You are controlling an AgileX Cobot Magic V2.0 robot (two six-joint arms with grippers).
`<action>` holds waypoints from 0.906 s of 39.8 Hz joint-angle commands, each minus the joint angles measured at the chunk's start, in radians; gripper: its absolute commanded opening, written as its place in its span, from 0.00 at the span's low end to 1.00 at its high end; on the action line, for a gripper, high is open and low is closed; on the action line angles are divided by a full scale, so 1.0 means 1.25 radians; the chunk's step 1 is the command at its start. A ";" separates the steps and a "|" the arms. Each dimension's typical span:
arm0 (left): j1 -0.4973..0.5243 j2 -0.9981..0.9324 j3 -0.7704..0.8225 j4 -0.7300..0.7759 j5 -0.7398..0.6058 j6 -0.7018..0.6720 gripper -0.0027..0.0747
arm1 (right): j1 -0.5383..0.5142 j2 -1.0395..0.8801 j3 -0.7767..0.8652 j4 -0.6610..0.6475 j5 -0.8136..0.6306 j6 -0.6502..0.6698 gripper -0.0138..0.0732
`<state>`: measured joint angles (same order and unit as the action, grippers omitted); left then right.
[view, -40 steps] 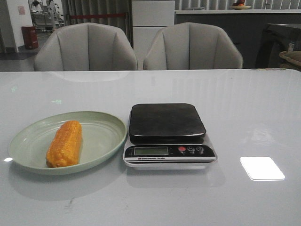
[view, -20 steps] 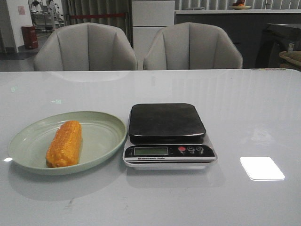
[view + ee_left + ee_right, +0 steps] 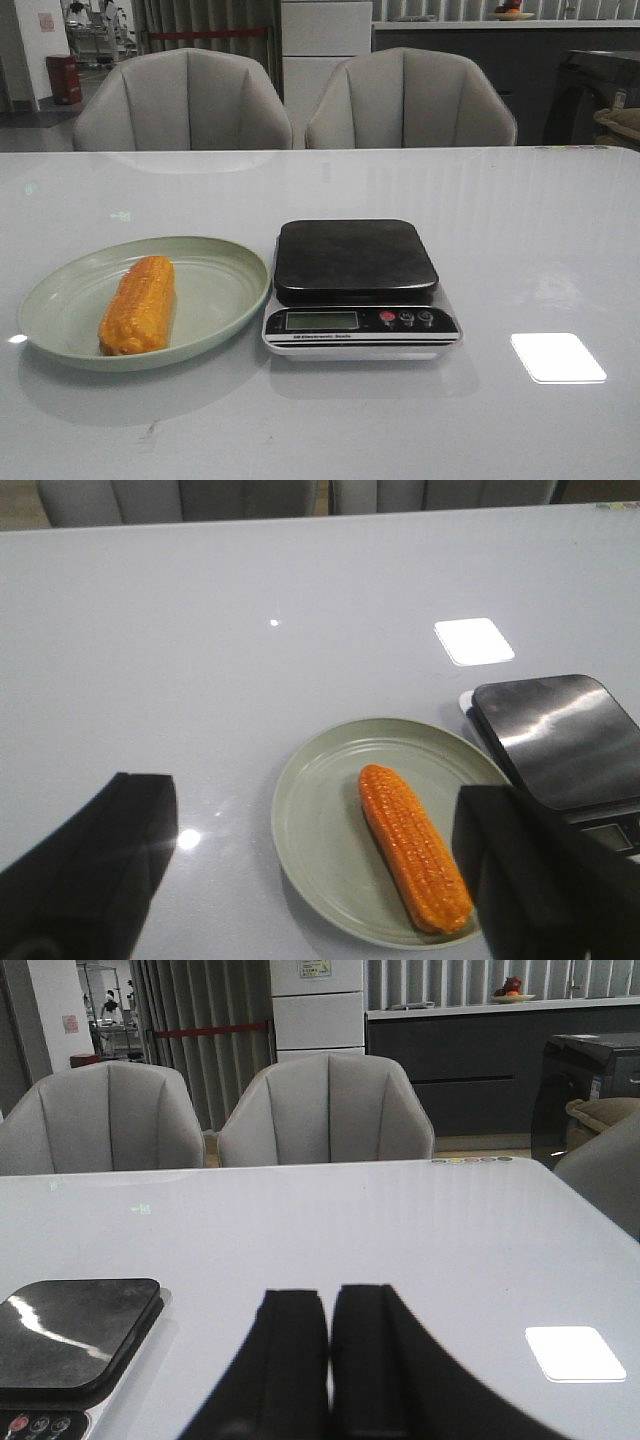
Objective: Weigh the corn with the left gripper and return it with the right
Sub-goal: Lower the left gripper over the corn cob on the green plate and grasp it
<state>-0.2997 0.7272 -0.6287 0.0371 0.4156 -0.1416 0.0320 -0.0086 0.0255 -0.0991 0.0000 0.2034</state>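
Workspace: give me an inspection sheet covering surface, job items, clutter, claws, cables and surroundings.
Surface: glossy pale table with light reflections.
Job's things: corn lies lengthwise in the green plate; scale sits beside the plate, its platform bare, its display unreadable.
Clutter: nothing seen.
Claws: left claw open, fingers spread wide, above the plate and touching nothing; right claw part open, fingers slightly apart, holding nothing, beside the scale.
Cables: nothing seen.
Surroundings: two grey chairs behind the table, a dark counter and cabinets beyond.
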 commanded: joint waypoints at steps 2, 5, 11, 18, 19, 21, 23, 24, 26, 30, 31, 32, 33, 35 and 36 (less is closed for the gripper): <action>-0.043 0.097 -0.063 -0.023 -0.066 -0.001 0.82 | -0.001 -0.016 0.009 -0.002 -0.065 -0.005 0.37; -0.070 0.172 -0.084 -0.030 -0.067 -0.003 0.82 | -0.001 -0.016 0.009 -0.002 -0.065 -0.005 0.37; -0.095 0.317 -0.133 -0.030 -0.067 -0.009 0.82 | -0.001 -0.016 0.009 -0.002 -0.065 -0.005 0.37; -0.095 0.462 -0.179 -0.070 -0.062 -0.011 0.82 | -0.001 -0.016 0.009 -0.002 -0.065 -0.005 0.37; -0.095 0.471 -0.181 -0.078 -0.066 -0.011 0.82 | -0.001 -0.016 0.009 -0.002 -0.065 -0.005 0.37; -0.099 0.505 -0.190 -0.087 -0.068 -0.011 0.82 | -0.001 -0.016 0.009 -0.002 -0.065 -0.005 0.37; -0.104 0.535 -0.203 -0.087 -0.069 -0.011 0.82 | -0.001 -0.016 0.009 -0.002 -0.065 -0.005 0.37; -0.108 0.551 -0.210 -0.089 -0.067 -0.011 0.82 | -0.001 -0.016 0.009 -0.002 -0.065 -0.005 0.37; -0.111 0.576 -0.221 -0.090 -0.065 -0.011 0.82 | -0.001 -0.016 0.009 -0.002 -0.065 -0.005 0.37; -0.112 0.630 -0.247 -0.099 -0.062 -0.011 0.82 | -0.001 -0.016 0.009 -0.002 -0.065 -0.005 0.37; -0.112 0.639 -0.249 -0.101 -0.062 -0.011 0.82 | -0.001 -0.016 0.009 -0.002 -0.065 -0.005 0.37; -0.112 0.651 -0.254 -0.104 -0.062 -0.014 0.82 | -0.001 -0.016 0.009 -0.002 -0.065 -0.005 0.37; -0.112 0.659 -0.255 -0.107 -0.062 -0.025 0.82 | -0.001 -0.016 0.009 -0.002 -0.065 -0.005 0.37; -0.112 0.678 -0.257 -0.112 -0.068 -0.034 0.82 | -0.001 -0.016 0.009 -0.002 -0.065 -0.005 0.37; -0.112 0.684 -0.258 -0.119 -0.068 -0.034 0.82 | -0.001 -0.016 0.009 -0.002 -0.065 -0.005 0.37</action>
<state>-0.4340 1.5916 -0.9165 -0.0867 0.3838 -0.1626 0.0320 -0.0086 0.0255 -0.0991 0.0000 0.2034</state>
